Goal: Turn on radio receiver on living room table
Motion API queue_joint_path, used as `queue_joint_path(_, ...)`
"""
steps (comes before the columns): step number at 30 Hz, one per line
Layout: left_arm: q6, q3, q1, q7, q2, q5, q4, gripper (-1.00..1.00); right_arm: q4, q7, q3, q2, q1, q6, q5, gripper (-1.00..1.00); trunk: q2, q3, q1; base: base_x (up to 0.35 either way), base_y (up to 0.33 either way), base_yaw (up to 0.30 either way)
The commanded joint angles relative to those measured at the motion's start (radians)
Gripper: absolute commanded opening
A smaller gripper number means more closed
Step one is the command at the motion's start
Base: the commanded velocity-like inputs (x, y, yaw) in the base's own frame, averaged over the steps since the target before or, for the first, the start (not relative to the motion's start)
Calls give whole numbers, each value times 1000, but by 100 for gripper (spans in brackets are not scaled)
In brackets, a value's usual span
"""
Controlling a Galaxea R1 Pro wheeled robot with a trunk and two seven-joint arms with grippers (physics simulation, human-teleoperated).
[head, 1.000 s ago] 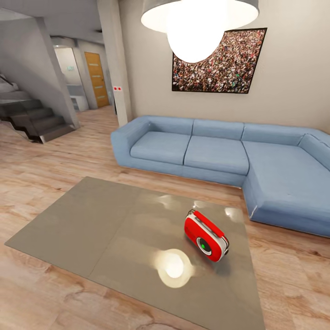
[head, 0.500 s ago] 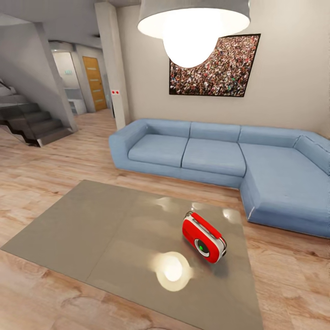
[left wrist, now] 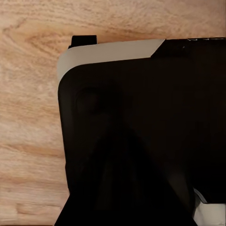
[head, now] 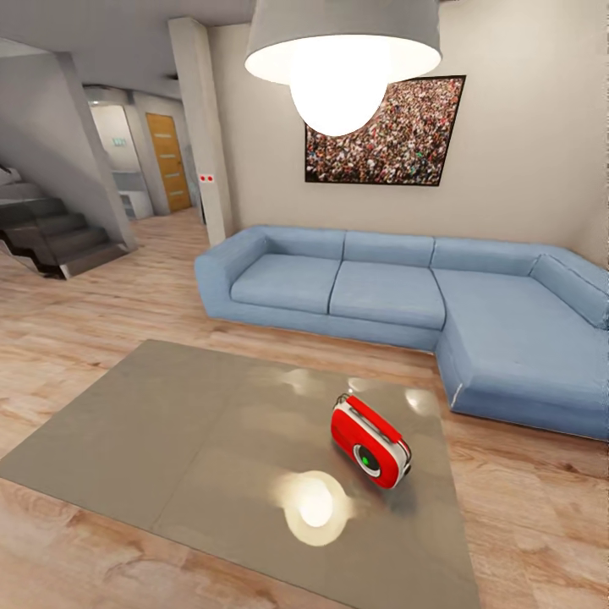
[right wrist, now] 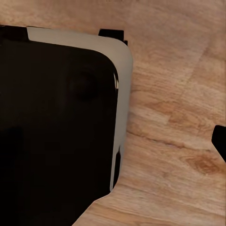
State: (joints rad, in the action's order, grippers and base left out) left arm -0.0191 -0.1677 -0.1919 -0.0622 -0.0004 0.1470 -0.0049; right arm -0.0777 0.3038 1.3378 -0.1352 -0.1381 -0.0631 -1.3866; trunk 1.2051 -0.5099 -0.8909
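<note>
The red radio receiver (head: 370, 441) with its white edge band lies on the right half of the low glossy table (head: 169, 423) in the head view. Its round dial with the green centre faces me, and the thin wire handle lies along its far edge. It is in the living room, in front of the blue L-shaped sofa (head: 397, 296). In both wrist views dark shapes lie over my black, white-edged base (left wrist: 141, 117) (right wrist: 56, 122) and the wood floor. I cannot make out how the fingers stand.
A white dome pendant lamp (head: 338, 59) hangs over the table and is mirrored in its top. A framed crowd photo (head: 385, 135) hangs on the beige wall. At the left are a pillar (head: 203, 127), stairs (head: 51, 233) and a wooden door (head: 167, 161). Wood floor surrounds the table.
The whole head view has shifted a little as the camera moved; more of the wall and sofa shows. The radio lies in the same spot on the table.
</note>
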Motion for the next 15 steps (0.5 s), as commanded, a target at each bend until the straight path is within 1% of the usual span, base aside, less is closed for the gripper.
queue_joint_path(1,4,0,4,1,0,0,0,-100,0,0,0,0,0,0,0,100,0,2,0,0,0,-73)
queue_joint_path(6,15,-1,12,3,0,-1,0,-100,1,0,0,1,0,-1,0,100,0,9,0,0,0,-63)
queue_joint_path(15,15,-4,12,2,9,-5,0,-100,1,1,-3,2,0,2,-1,100,0,10,0,0,0,-6)
